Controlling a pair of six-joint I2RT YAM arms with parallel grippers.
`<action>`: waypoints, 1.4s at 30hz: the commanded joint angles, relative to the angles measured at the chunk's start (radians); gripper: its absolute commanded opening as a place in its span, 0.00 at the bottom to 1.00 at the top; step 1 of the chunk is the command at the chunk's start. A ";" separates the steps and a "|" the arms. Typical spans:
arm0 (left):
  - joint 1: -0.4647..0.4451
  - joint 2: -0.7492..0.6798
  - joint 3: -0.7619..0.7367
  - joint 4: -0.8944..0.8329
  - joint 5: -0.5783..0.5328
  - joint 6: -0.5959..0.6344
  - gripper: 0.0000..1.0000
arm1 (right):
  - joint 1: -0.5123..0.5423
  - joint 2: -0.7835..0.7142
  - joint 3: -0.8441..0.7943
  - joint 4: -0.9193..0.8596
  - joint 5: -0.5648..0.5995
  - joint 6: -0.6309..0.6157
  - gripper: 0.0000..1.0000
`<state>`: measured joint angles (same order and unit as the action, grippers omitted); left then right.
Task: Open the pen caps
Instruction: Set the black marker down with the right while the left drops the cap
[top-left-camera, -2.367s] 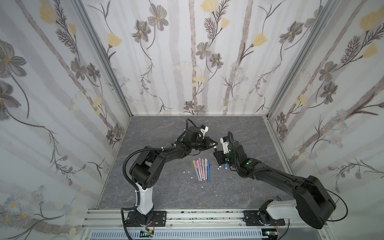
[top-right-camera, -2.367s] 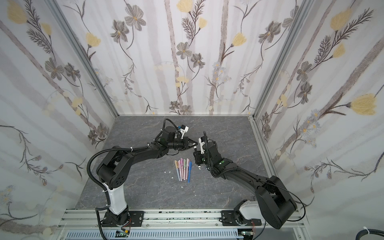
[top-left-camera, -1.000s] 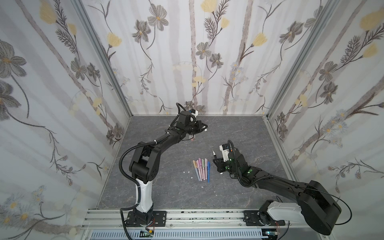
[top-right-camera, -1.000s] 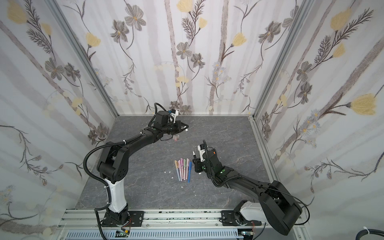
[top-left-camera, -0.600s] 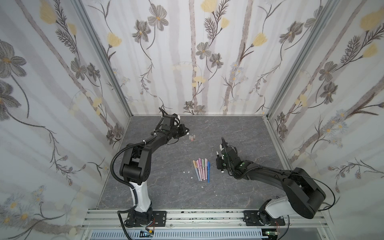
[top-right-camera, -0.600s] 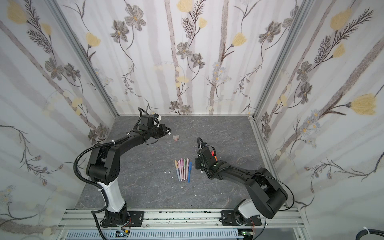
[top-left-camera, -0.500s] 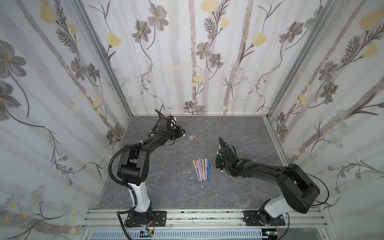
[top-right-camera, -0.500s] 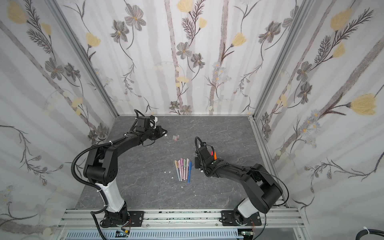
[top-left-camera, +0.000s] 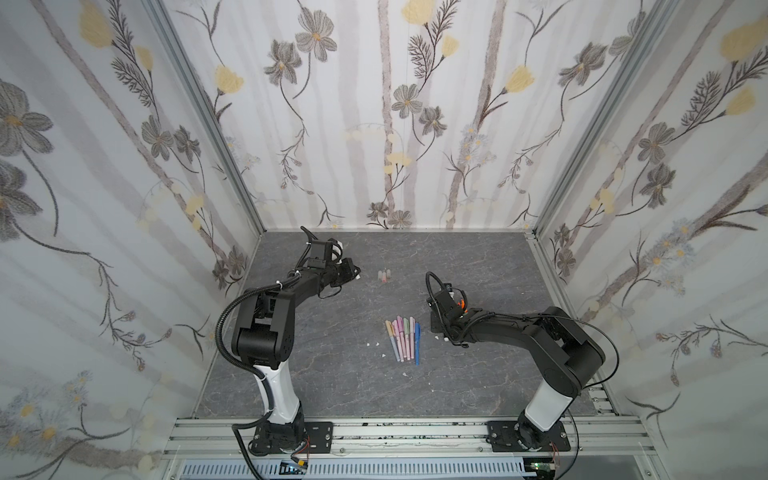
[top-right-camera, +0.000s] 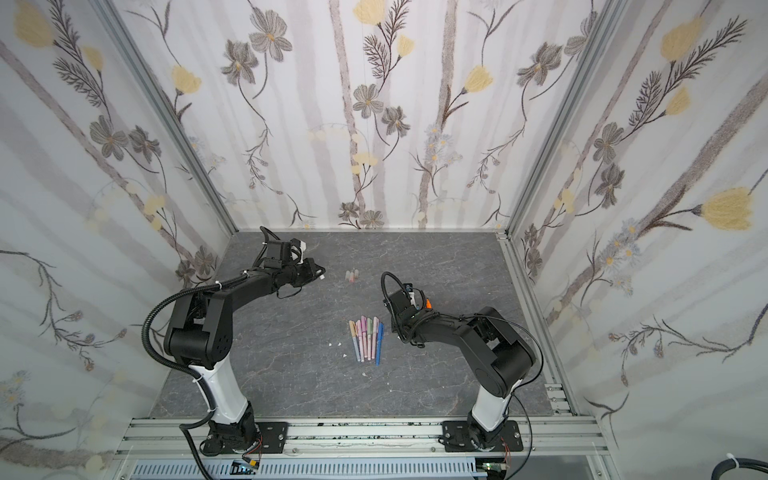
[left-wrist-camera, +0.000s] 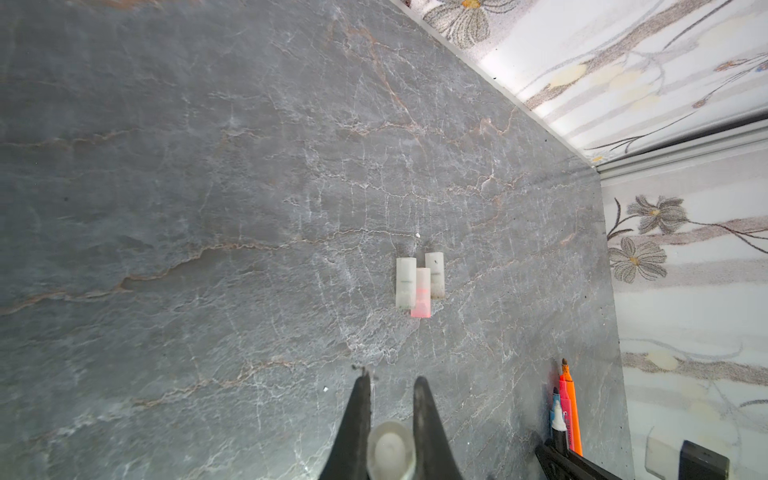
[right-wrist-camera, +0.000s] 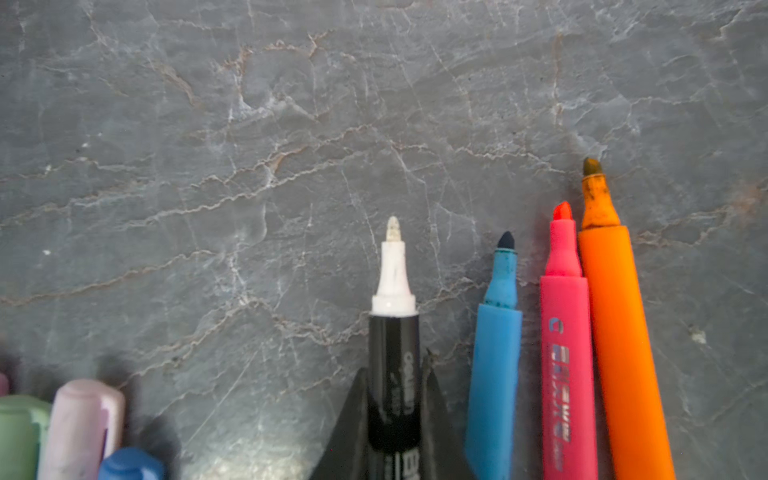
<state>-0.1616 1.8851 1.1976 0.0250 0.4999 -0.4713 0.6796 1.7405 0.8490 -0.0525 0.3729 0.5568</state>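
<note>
Grey slate (left-wrist-camera: 208, 208): left claw (left-wrist-camera: 392, 378) pinches white cap (left-wrist-camera: 390, 451), right claw (right-wrist-camera: 395, 365) black marker (right-wrist-camera: 392, 336), lettering (right-wrist-camera: 406, 376) blurred.

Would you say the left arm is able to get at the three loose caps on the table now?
Probably yes: the three loose caps lie ahead of the left tool with only bare table between. However, the tool is shut on a white cap, so it could not grasp another.
</note>
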 joint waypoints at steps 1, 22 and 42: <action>0.000 0.007 0.002 0.032 0.011 0.010 0.00 | -0.001 0.004 0.007 -0.034 0.059 0.001 0.11; 0.002 0.031 0.013 0.031 0.020 0.013 0.00 | -0.001 -0.001 0.055 -0.095 0.122 -0.071 0.26; -0.039 0.298 0.267 0.005 0.041 0.009 0.00 | 0.014 -0.265 0.037 -0.021 -0.029 -0.147 0.38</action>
<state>-0.1932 2.1609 1.4353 0.0410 0.5358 -0.4751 0.6933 1.4891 0.8948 -0.0856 0.3557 0.4168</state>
